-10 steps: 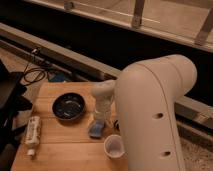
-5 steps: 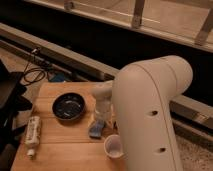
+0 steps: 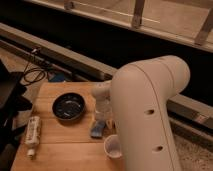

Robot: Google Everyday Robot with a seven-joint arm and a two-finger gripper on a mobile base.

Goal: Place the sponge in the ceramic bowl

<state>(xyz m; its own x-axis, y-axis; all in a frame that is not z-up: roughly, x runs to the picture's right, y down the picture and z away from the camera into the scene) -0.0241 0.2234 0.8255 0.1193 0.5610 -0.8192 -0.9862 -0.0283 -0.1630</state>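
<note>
Right of the round dark ceramic bowl point(image 3: 68, 107), the soft blue sponge point(image 3: 97, 130) lies outside it. The white gripper point(image 3: 103, 119) stands over it; its hold cannot be told.

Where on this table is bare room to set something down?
The table is bare in front of the ceramic bowl, between the striped object and white cup. Crowded: the gripper hangs over the sponge, beside the cup.

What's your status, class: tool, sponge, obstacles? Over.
Tool down at sponge. Sponge on table, outside ceramic bowl, which sits toward image left. White cup near sponge, not between them.
</note>
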